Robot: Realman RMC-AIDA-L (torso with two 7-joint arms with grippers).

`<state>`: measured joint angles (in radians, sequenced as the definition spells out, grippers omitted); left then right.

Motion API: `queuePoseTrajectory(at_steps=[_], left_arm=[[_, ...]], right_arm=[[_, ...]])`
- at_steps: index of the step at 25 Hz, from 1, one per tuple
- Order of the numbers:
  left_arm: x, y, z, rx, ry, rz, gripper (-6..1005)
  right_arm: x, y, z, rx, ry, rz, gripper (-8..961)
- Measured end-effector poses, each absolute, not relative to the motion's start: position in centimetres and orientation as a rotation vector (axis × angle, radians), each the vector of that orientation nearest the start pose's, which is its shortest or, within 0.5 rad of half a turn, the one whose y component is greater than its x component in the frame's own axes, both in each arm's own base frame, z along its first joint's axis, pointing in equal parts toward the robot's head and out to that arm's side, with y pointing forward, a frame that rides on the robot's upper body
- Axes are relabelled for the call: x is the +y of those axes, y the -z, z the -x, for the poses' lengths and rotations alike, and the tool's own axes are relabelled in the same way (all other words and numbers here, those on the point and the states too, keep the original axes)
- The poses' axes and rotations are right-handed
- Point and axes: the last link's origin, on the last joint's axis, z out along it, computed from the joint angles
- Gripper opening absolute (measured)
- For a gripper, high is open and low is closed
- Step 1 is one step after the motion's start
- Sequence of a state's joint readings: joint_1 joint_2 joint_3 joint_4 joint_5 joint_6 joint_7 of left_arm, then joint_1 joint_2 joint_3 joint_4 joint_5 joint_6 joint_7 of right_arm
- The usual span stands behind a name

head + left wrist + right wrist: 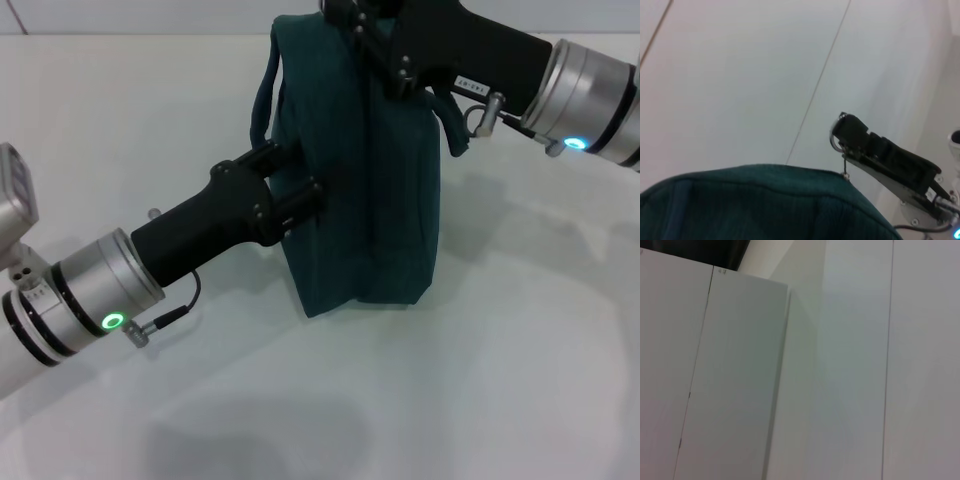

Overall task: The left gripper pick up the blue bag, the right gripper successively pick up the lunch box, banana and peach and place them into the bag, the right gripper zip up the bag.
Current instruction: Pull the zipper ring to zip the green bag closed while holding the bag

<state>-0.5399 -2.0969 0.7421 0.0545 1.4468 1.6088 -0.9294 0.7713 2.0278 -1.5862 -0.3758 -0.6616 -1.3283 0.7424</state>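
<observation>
Blue bag (360, 170): upright on the white table (520, 380), top seam apparently closed; lunch box, banana and peach not visible, judged already inside. Left gripper (308, 200): at the bag's side wall, fingers mostly open against the fabric, evidently to brace the bag against the zip pull. Right gripper (385, 55): at the bag's top edge; in the left wrist view (845, 135) fingers pressed together on the metal ring pull (833, 141), just above the seam. Zipping judged at or near completion.
</observation>
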Motion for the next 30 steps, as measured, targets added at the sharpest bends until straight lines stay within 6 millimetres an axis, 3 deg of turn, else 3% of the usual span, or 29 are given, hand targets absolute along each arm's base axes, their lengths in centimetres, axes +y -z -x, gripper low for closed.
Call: queuePoseTrajectory(at_steps=[5,19,24,30], left_arm=[[29.2,5.3,24.4,-0.697,1.369,2.322,572],[29.3,5.3,24.2,-0.677,1.364,2.341,108],[29.0,5.4,24.3,-0.673,1.358,2.358,53],[28.3,5.1,24.1,-0.607,1.362,2.444,63]], right_arm=[[38.6,3.5,-12.6,-0.060,-1.229,2.422,17],[38.5,3.4,-12.9,-0.038,-1.233,2.423,17],[38.5,3.3,-13.0,0.048,-1.261,2.431,18],[38.8,3.0,-13.3,0.158,-1.298,2.414,18]])
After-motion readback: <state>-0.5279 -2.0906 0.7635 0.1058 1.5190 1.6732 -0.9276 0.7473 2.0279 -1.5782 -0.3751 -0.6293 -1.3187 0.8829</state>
